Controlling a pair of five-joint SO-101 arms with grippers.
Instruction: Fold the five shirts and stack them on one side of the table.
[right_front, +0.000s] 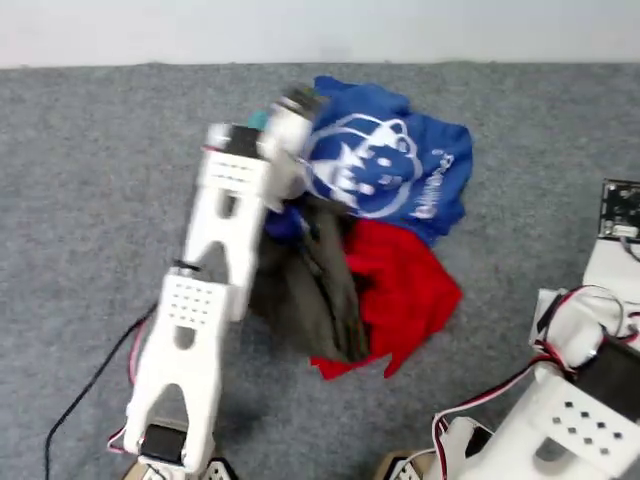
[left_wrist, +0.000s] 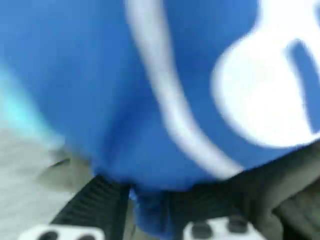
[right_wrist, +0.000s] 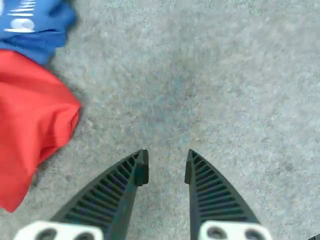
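Grey, felt-like surface from edge to edge, and in the middle of it a heap of unfolded shirts. On top at the far side lies the blue shirt, crumpled, its white print facing up. Just nearer is the red shirt, bunched and touching the blue one. Draped along the red shirt's side is the dark olive shirt, rumpled and partly over the red.

The left arm stretches out across the surface, and the left hand sits right at the blue shirt's edge, over the heap. From its own wrist, blue cloth and white print press up close, with olive cloth bunched at one side and a patch of pale teal cloth at the other. Wide or narrow? Narrow.

Over on the other side, the right arm is folded back at the near corner. The right hand hovers over bare grey surface, parted by a narrow gap and holding nothing. The red shirt lies off to one side of it, apart from it, and a corner of the blue shirt lies farther off still.
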